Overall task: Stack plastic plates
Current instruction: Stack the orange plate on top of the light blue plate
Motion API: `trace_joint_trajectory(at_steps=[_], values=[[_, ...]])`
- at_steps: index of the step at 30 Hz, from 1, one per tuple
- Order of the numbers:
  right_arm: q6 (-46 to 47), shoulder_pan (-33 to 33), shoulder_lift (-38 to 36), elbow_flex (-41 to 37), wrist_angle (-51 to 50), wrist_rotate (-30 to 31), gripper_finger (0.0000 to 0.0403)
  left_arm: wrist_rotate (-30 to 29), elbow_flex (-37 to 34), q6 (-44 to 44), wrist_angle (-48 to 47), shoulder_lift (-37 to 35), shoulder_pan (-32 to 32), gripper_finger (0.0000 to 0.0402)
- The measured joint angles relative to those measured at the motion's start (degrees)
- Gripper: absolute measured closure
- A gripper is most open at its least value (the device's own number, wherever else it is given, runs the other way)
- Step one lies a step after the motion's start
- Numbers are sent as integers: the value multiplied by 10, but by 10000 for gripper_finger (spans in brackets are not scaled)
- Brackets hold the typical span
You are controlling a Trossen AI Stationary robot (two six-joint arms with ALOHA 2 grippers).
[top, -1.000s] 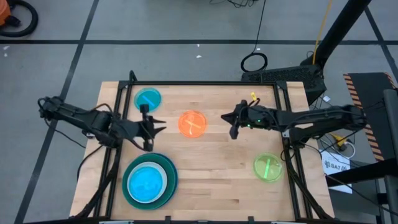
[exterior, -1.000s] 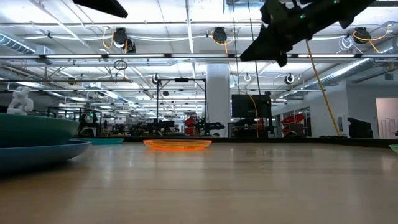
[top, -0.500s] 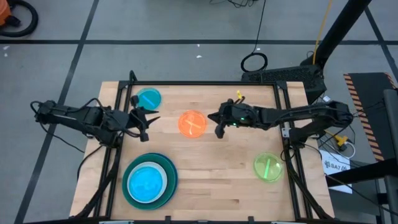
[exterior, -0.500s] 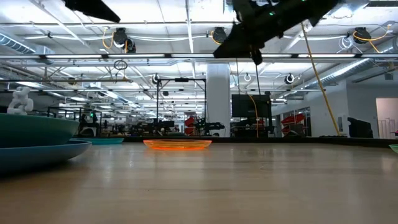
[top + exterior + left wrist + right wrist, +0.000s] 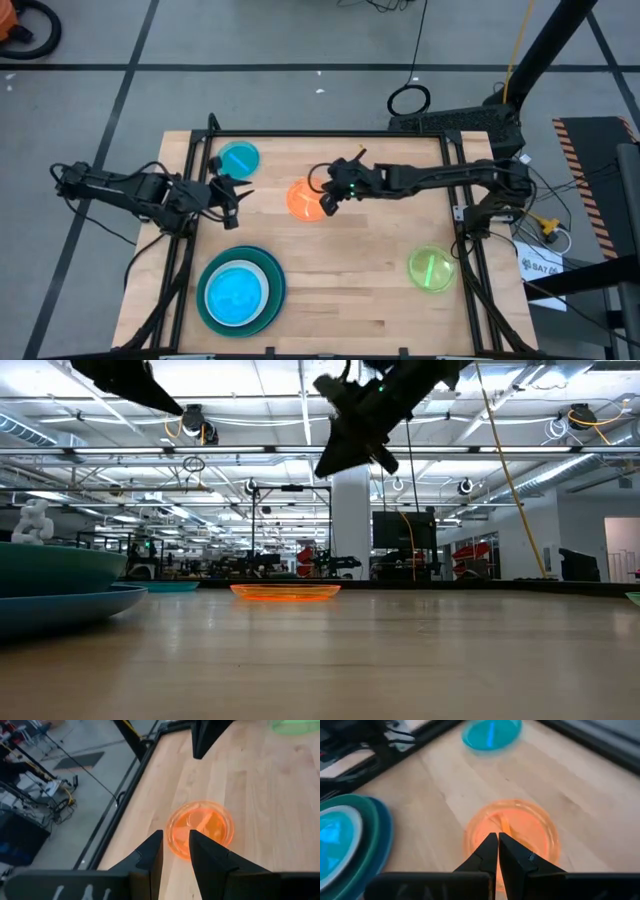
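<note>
Plates are still scattered: the orange plate (image 5: 308,198) lies alone on the table (image 5: 360,290), the lone cyan plate (image 5: 238,158) sits beyond it toward the far left corner, the lime green plate (image 5: 431,268) is well apart to its near right, and the stack (image 5: 240,291), cyan on white on teal and blue, stands to its near left. The right gripper (image 5: 327,203), fingers pressed together and holding nothing, has swept in from the orange plate's right and now hovers over its right edge, high above it in the low view. That suggests this plate is the next pick, though the fingers must part first. The left gripper (image 5: 235,195), slightly parted and empty, has pulled back to the orange plate's left.
</note>
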Motion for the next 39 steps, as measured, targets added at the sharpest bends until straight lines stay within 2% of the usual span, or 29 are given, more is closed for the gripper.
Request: trace_joint_trajectory(at_steps=[8,19,23,32,39], values=[[97,-29,65,3,-51,0,392,0,0,-32,-32,-2,0,300],[125,-60,129,3,-39,1,385,0,0,-34,-32,-2,0,300],[125,-70,143,3,-20,1,357,0,0,-34,-32,-2,0,300],[144,-85,179,2,5,1,260,0,0,-30,-33,-2,0,300],[151,-88,189,2,10,1,237,0,0,-29,-34,-2,0,300]])
